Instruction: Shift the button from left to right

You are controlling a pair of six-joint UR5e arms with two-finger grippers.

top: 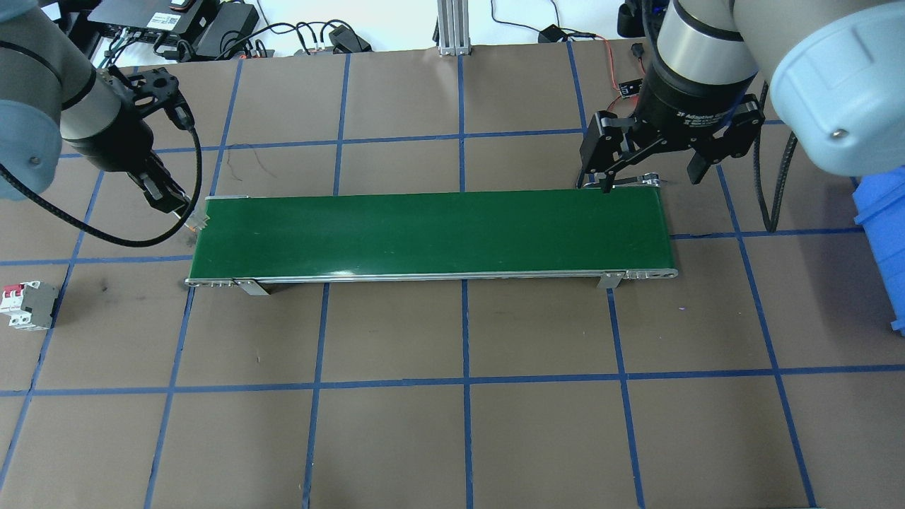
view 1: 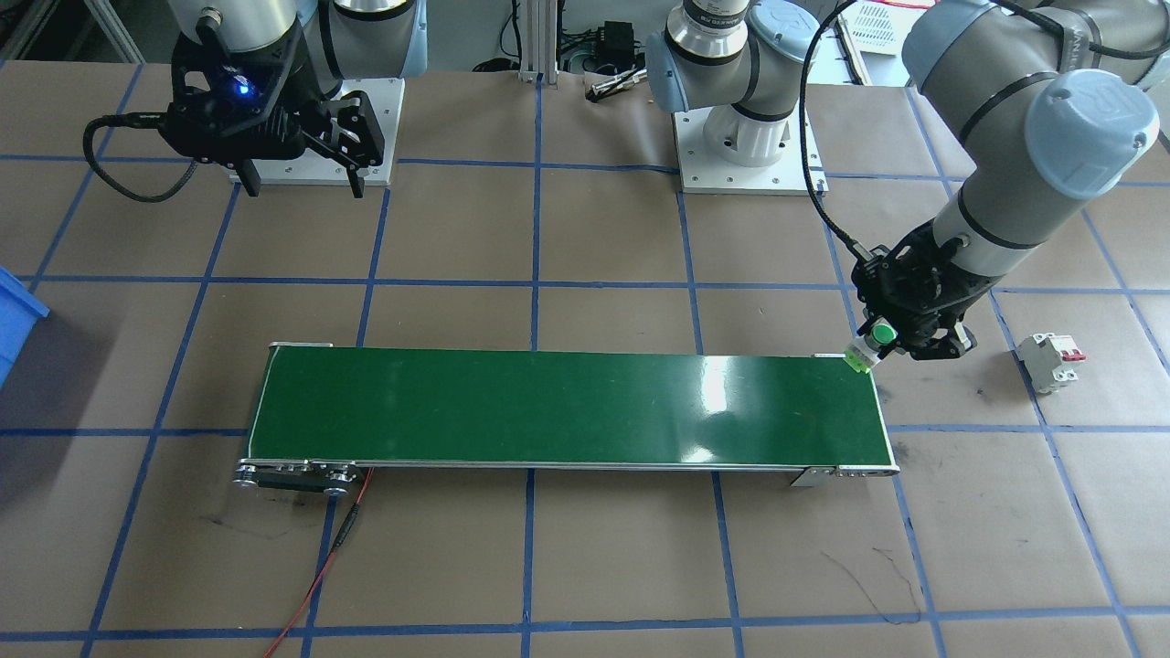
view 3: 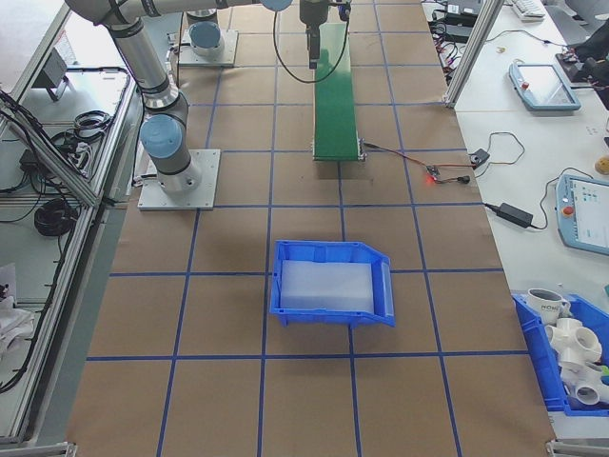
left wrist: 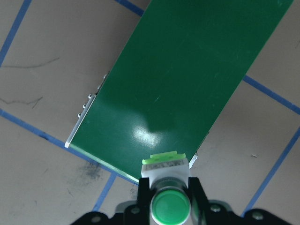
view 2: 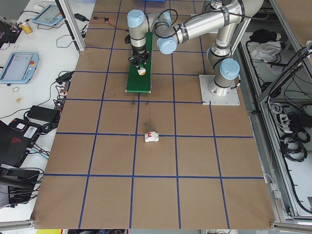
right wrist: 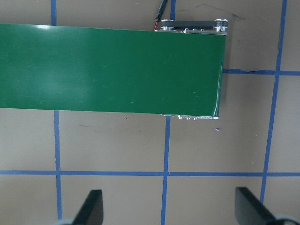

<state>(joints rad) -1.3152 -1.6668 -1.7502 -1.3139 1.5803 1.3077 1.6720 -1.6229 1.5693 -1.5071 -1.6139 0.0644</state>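
Observation:
My left gripper (view 1: 876,345) is shut on the button (view 1: 862,356), a small white block with a round green cap and a lime end. The left wrist view shows the button (left wrist: 165,168) clamped between both fingers, just over the corner of the green conveyor belt (left wrist: 187,79). From overhead the button (top: 199,224) hangs at the left end of the belt (top: 431,230), below the left gripper (top: 180,206). Above the belt's right end, my right gripper (top: 647,182) stands open and holds nothing; its fingertips (right wrist: 93,204) frame bare table beside the belt (right wrist: 112,70).
A white circuit breaker (view 1: 1051,361) with red levers lies on the table to the left of the belt. A blue bin (view 3: 333,283) sits beyond the belt's right end. A red wire (view 1: 320,567) runs from the belt's motor end.

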